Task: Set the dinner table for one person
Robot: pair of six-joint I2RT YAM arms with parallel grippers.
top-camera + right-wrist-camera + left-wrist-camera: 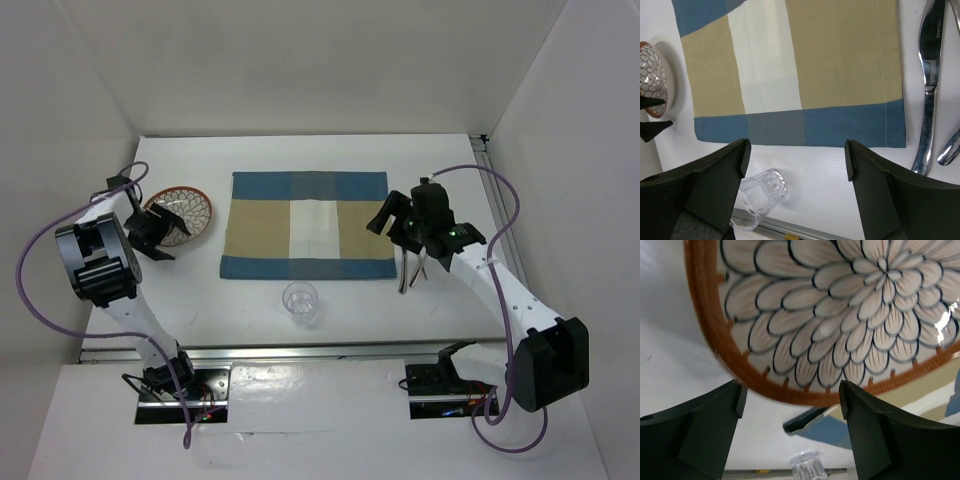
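Note:
The white dinner table (440, 165) carries a blue-and-tan striped placemat (310, 225) in the middle. A plate with an orange rim and a petal pattern (185, 212) lies left of the placemat. My left gripper (160, 232) is open and empty just beside its near-left rim; in the left wrist view the plate (840, 315) fills the frame above the open gripper (792, 395). My right gripper (392, 228) hangs open and empty over the placemat's right edge (790, 65). A knife (930, 85) and another piece of cutlery (950, 147) lie right of the placemat.
A clear glass (300, 302) stands on the table in front of the placemat; it also shows in the right wrist view (762, 192). White walls close in the table on the left, back and right. A metal rail (300, 350) runs along the near edge.

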